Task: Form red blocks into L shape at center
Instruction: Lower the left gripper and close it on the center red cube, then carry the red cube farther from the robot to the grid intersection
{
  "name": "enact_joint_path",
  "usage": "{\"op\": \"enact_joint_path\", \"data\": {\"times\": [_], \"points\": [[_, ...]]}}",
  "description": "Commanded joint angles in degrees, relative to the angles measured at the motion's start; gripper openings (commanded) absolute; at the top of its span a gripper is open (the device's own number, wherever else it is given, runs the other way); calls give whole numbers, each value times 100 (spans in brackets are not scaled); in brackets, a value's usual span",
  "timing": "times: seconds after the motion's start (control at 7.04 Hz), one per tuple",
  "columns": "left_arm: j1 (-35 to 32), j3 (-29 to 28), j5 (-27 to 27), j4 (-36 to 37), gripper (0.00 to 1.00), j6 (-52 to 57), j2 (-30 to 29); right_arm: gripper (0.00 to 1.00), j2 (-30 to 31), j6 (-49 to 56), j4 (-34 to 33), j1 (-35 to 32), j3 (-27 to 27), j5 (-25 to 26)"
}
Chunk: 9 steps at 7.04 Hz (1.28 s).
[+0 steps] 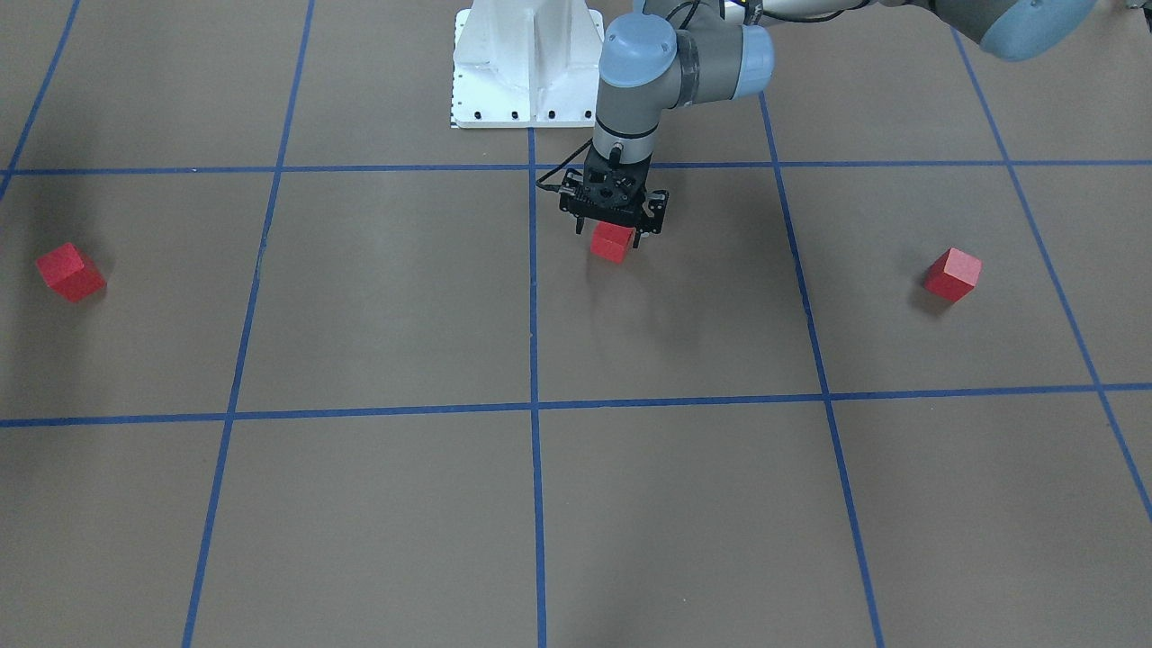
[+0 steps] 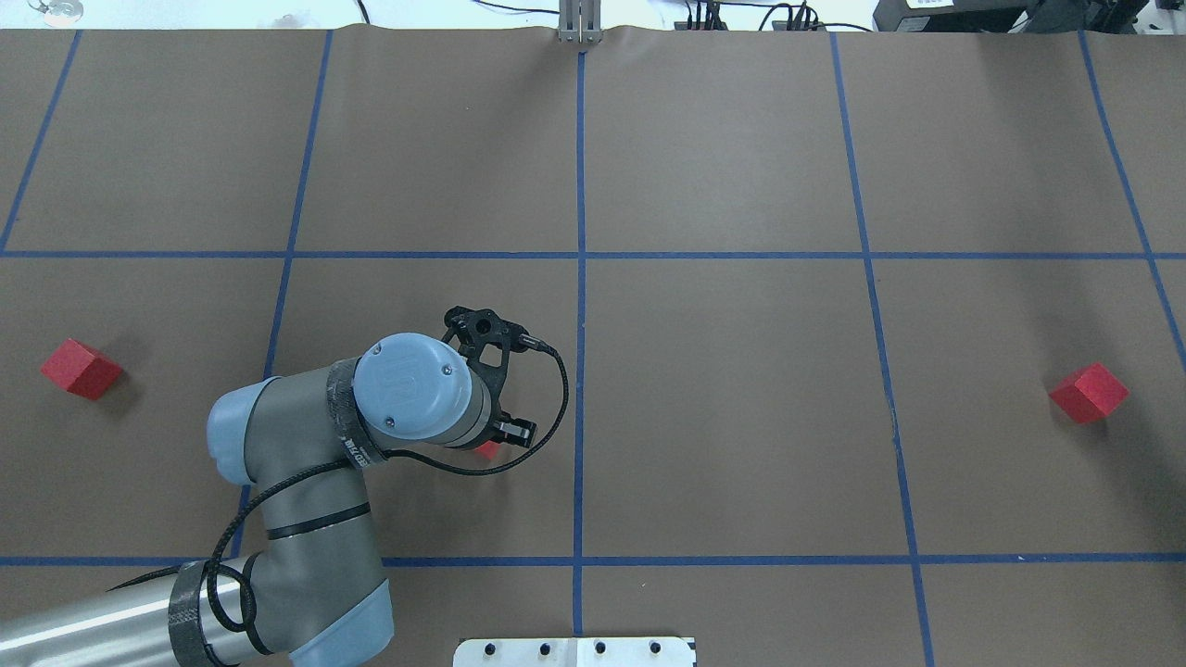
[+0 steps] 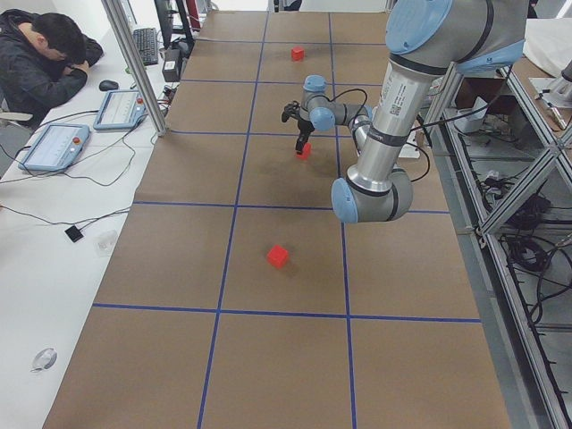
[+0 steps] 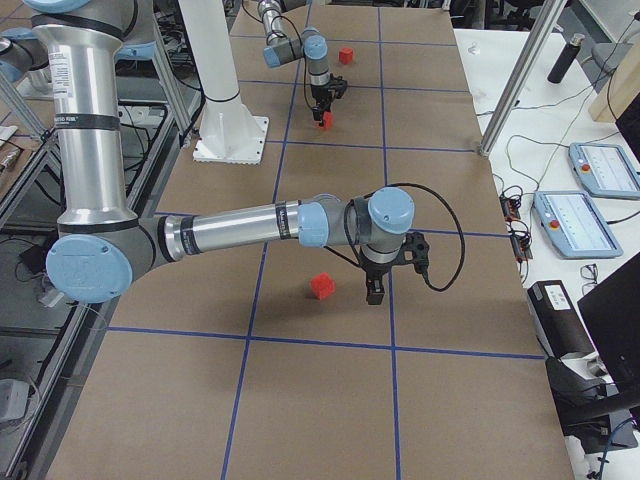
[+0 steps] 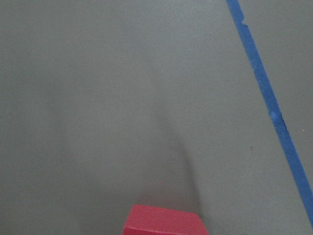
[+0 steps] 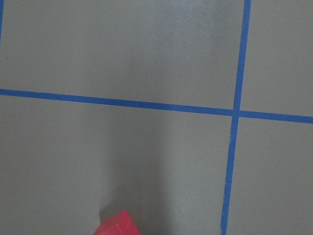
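One red block sits between the left gripper's jaws; contact, we cannot tell. We are still closing the jaws.

person slumped at white desk | tablet beside | mouse near

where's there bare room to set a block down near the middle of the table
Bare: the center crossing and both squares bordering it on the operators' side. Crowded: the robot-side square where the left gripper stands over the middle red block. The left-end red block and right-end red block lie far out.
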State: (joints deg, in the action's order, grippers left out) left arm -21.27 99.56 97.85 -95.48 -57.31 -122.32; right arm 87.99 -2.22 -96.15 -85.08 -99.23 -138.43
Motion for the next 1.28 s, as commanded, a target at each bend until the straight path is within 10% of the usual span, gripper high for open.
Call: {"op": "enact_joint_path", "data": {"times": [0.0,0.14,0.28,0.71,1.14], "points": [[0,-59,15,3,66,-26,15,99,-1,-16,0,0,-9,0],[-35,71,24,47,23,-69,-3,99,-28,-24,0,0,-9,0],[-62,229,33,73,0,-479,-12,99,-45,-24,0,0,0,0],[-947,206,815,179,0,-1220,-291,99,-63,-50,9,0,-52,0],[-1222,-1968,806,74,0,-1634,-2054,99,-124,-59,0,0,-18,0]]}}
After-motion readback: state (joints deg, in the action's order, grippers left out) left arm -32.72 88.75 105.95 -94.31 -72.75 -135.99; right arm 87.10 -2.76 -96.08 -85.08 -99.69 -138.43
